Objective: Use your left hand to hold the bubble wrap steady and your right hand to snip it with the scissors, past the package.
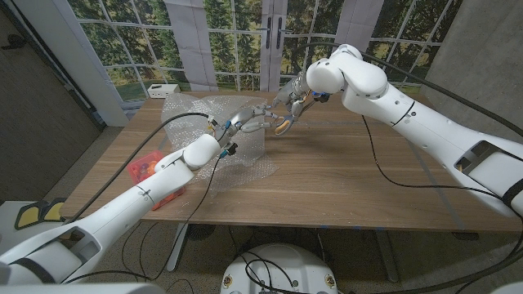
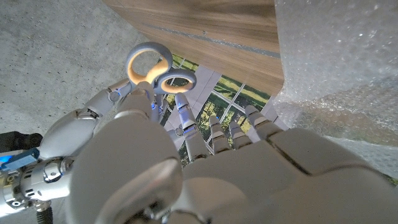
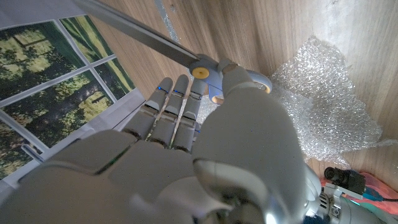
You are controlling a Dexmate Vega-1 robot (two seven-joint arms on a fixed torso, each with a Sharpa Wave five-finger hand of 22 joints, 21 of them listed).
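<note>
We find both arms reaching in from the two sides of the head view and meeting above the upper middle of the table (image 1: 343, 175). The left hand (image 1: 245, 122) is raised off the wood with its fingers stretched toward the right hand; they are not pinching the bubble wrap (image 1: 208, 110). In the left wrist view its fingers (image 2: 214, 130) lie side by side, extended. The right hand (image 1: 294, 96) comes down from the upper right, fingers clamped on the scissors (image 1: 286, 125), whose grey and orange loops show in the left wrist view and whose blade crosses the upper left of the right wrist view. The wrap spreads from the upper left of the table down to centre left, partly lifted. An orange object (image 1: 145, 169) at the table's left edge is partly hidden behind the left forearm. The right half of the table offers open wood.
</note>
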